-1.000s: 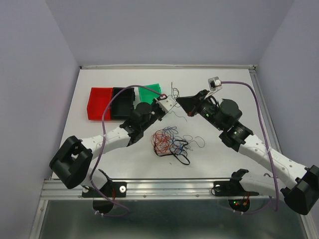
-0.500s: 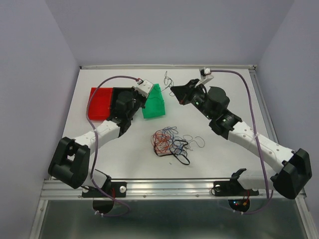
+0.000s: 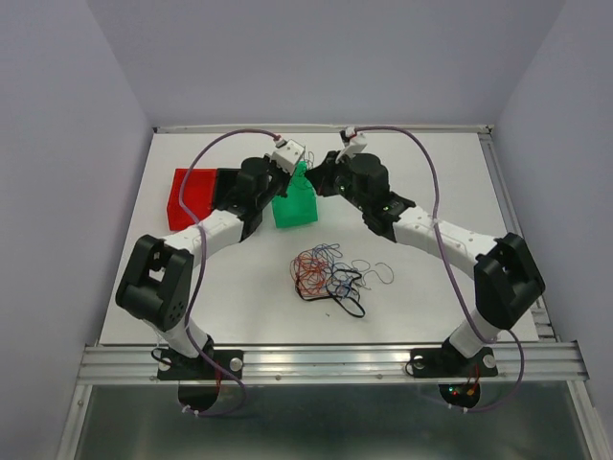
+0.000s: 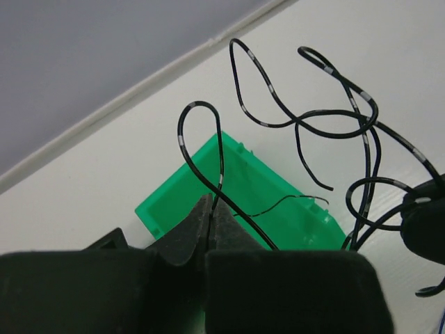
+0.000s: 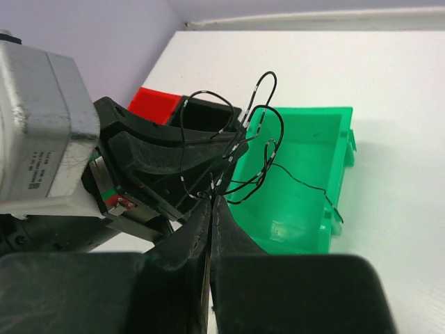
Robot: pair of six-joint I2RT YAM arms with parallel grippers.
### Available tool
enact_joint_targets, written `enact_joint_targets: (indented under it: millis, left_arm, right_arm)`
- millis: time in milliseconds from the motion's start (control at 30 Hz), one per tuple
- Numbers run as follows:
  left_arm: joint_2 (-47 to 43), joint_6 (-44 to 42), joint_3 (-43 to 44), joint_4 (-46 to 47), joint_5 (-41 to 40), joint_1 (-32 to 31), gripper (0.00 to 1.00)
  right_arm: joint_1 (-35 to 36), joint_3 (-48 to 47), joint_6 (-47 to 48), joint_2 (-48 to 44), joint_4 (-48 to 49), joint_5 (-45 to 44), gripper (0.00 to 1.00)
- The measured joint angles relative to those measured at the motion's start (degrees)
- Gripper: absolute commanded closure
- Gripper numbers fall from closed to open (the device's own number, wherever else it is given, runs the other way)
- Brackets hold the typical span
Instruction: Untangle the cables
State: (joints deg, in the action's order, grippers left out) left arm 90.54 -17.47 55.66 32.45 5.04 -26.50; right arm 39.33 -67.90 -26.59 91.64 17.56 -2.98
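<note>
A thin black cable with white bands (image 4: 306, 118) hangs in loops over the green bin (image 4: 243, 188). My left gripper (image 4: 211, 205) is shut on one strand of it. My right gripper (image 5: 211, 202) is shut on another strand of the same black cable (image 5: 243, 132), right beside the left gripper's body (image 5: 160, 160). In the top view both grippers, left (image 3: 285, 182) and right (image 3: 318, 182), meet above the green bin (image 3: 297, 203). A tangle of red, blue and black cables (image 3: 326, 273) lies on the table in front of them.
A red bin (image 3: 189, 198) and a black bin (image 3: 227, 187) stand in a row left of the green bin. The table's back wall edge (image 3: 316, 127) runs close behind the grippers. The purple arm cables arch over both arms.
Both grippers have moved back and left, away from the tangle, and come together over the green bin with the black cable between them.
</note>
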Motion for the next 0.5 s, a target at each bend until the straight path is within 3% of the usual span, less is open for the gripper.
enact_joint_targets:
  millis: [500]
  left_arm:
    - [6.97,0.33,7.61,-15.32,-8.66,0.0,0.97]
  right_arm:
    - [-0.74,-8.72,-0.46,20.2,-2.16,-0.02,0.99]
